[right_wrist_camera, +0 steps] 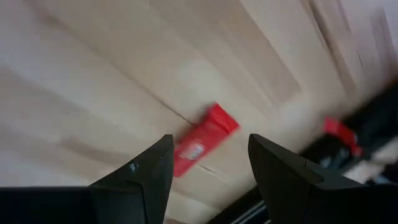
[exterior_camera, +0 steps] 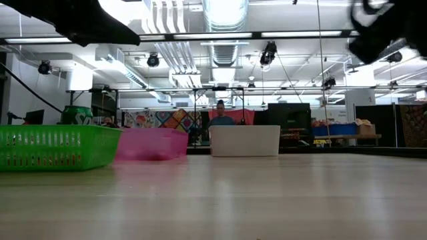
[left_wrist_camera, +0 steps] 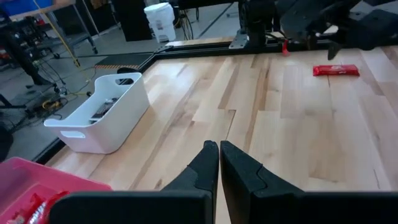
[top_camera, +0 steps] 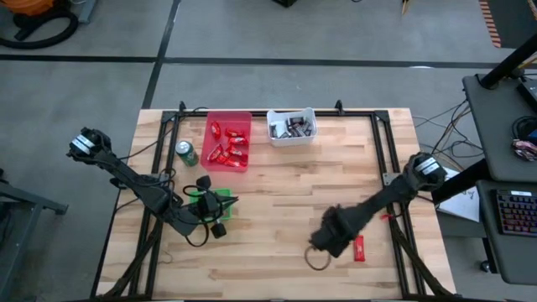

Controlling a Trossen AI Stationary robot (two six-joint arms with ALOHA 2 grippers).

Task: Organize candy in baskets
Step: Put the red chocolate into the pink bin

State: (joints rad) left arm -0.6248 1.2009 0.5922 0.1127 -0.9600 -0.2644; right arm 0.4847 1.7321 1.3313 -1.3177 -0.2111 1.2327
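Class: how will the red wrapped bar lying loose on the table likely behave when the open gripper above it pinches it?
The red bar lies flat, so it probably won't roll. Its glossy wrapper may slip. It looks small and thin, likely light.

Bench (top_camera: 277, 201): pale wood planks with visible grain, framed in black rails. Right tool (right_wrist_camera: 208, 165): dark, matte fingers; between them a red-wrapped candy bar (right_wrist_camera: 204, 140) with small white print. Left tool (left_wrist_camera: 219, 163): black; under it a bright green mesh basket (top_camera: 220, 203). Beyond the left tool, a translucent red basket (top_camera: 211, 138) holds red-wrapped candy (top_camera: 229, 144); beside it, a green soda can (top_camera: 186, 153) with white markings. White basket (top_camera: 290, 137) holds dark and silver mini bars (top_camera: 299, 127).
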